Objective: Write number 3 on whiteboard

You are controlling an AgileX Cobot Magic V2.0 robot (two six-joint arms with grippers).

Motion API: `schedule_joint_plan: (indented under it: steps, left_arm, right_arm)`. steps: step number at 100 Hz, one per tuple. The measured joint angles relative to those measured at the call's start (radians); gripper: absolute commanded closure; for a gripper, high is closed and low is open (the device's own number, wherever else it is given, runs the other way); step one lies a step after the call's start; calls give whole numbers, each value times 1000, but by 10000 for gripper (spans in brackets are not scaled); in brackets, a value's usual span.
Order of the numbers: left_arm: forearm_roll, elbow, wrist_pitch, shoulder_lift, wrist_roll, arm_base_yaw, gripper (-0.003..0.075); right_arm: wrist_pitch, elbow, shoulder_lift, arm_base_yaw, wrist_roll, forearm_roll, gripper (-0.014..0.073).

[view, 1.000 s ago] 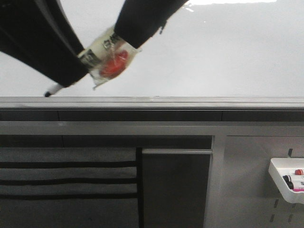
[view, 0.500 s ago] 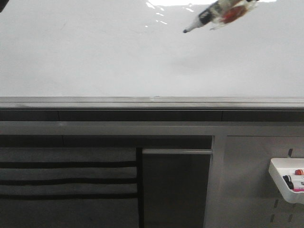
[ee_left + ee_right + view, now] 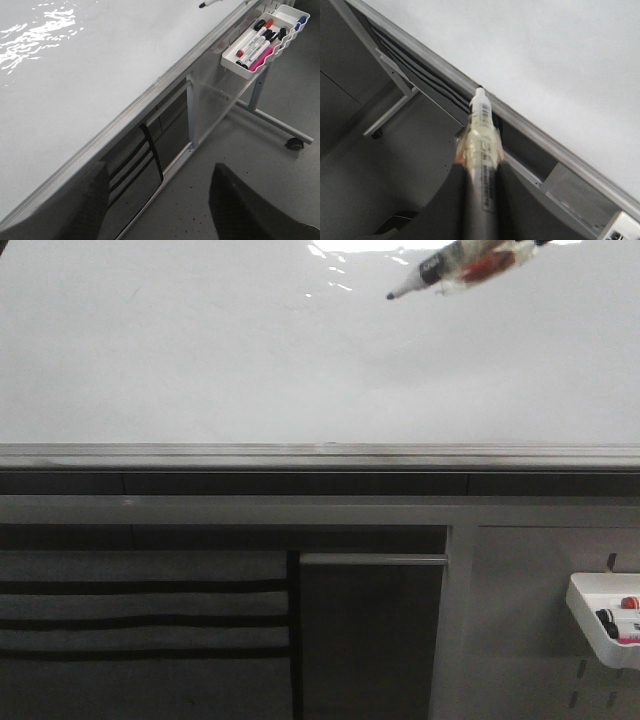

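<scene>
In the front view, the marker (image 3: 455, 267) is seen near the upper right of the whiteboard (image 3: 200, 360), in almost the same place as half a second ago, its dark tip only slightly higher; one second ago it was low at the left, with both dark arms across the board, and these arms are now out of the picture. The marker is wrapped in clear tape with a red patch, and its tip points down to the left. The board surface is glossy and white, with glare at the top, and no written stroke of the number 3 can be made out on it. A grey metal rail (image 3: 320, 455) runs along its lower edge, and a white tray (image 3: 585, 625) with markers hangs at the lower right. In the left wrist view, the left gripper (image 3: 160, 205) is seen with its two dark fingers (image 3: 90, 207) spread wide and nothing between them, above the grey floor beside the board. The wavy white tray (image 3: 235, 62) holds red, black, pink and blue markers. In the right wrist view, the right gripper (image 3: 481, 172) is clenched on the taped marker (image 3: 481, 137), whose white tip points toward the rail (image 3: 530, 125); the picture is somewhat blurred.
</scene>
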Motion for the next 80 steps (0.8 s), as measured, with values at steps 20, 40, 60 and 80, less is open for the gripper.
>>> schedule_joint_plan:
  steps: [20,40,60,80]
  left_arm:
    - [-1,0,0,0,-2,0,310]
    - [-1,0,0,0,-2,0,310]
    - [-1,0,2,0,-2,0,310]
    - [-1,0,2,0,-2,0,310]
  right_arm:
    - [74,-188,137,0,2,2,642]
    - [157,-342,279,2,8,-8,642]
    - [185,-457,400,43,66,-113,642]
    - [116,-473,459,50,74,-133,642]
